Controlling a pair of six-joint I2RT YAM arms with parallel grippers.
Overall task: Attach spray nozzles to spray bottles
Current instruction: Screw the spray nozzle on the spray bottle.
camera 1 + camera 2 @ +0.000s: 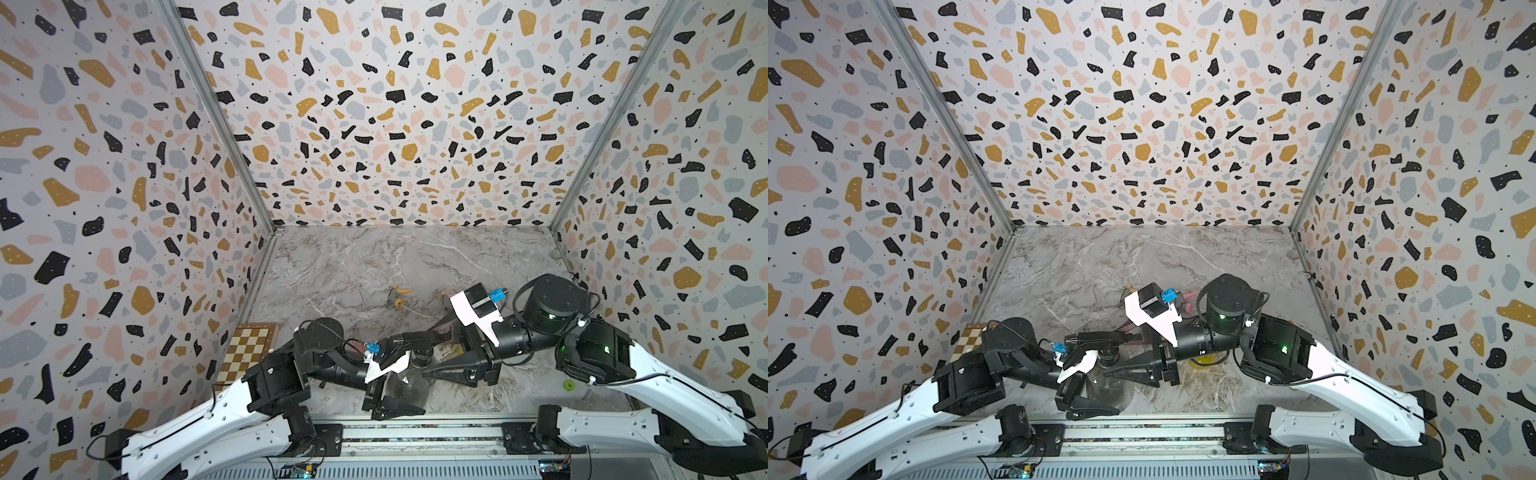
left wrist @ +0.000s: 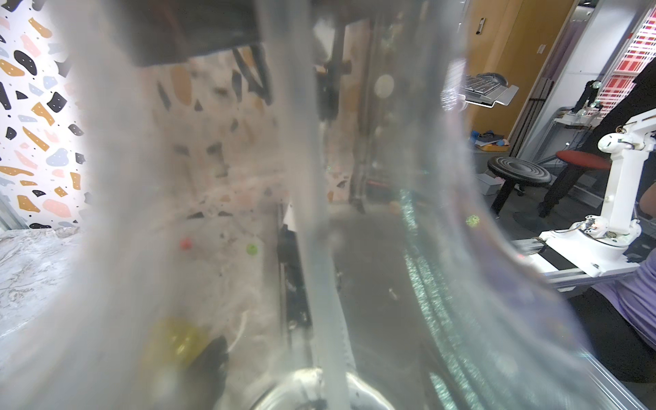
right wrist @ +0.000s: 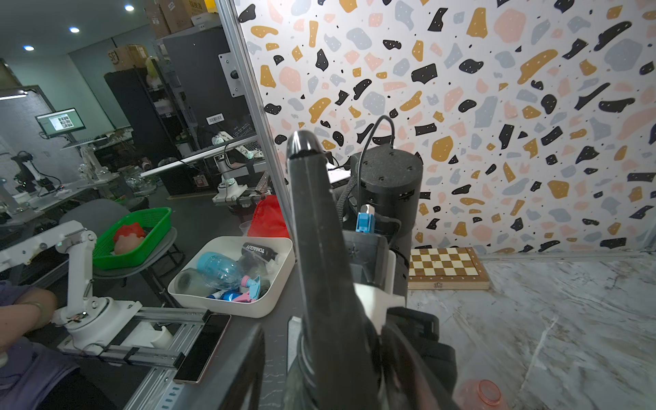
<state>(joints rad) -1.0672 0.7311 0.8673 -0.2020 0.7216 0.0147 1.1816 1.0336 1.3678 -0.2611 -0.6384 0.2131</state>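
1. Well right of the chessboard (image 1: 249,353), up in the air, the smoky grey bottle (image 1: 411,386) is held upright, pinched by the left gripper (image 1: 405,397).
2. The black nozzle (image 1: 419,338) sits on its neck.
3. The right gripper (image 1: 430,351) flanks the nozzle's collar from the side away from the chessboard; whether it squeezes, I cannot tell.
4. The grey-and-orange nozzle (image 1: 399,297) lies farther back, well right of the chessboard.
5. The yellow bottle (image 1: 1202,360) shows under the right arm.

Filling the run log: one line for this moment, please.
left gripper: holds grey bottle | right gripper: around black nozzle on it
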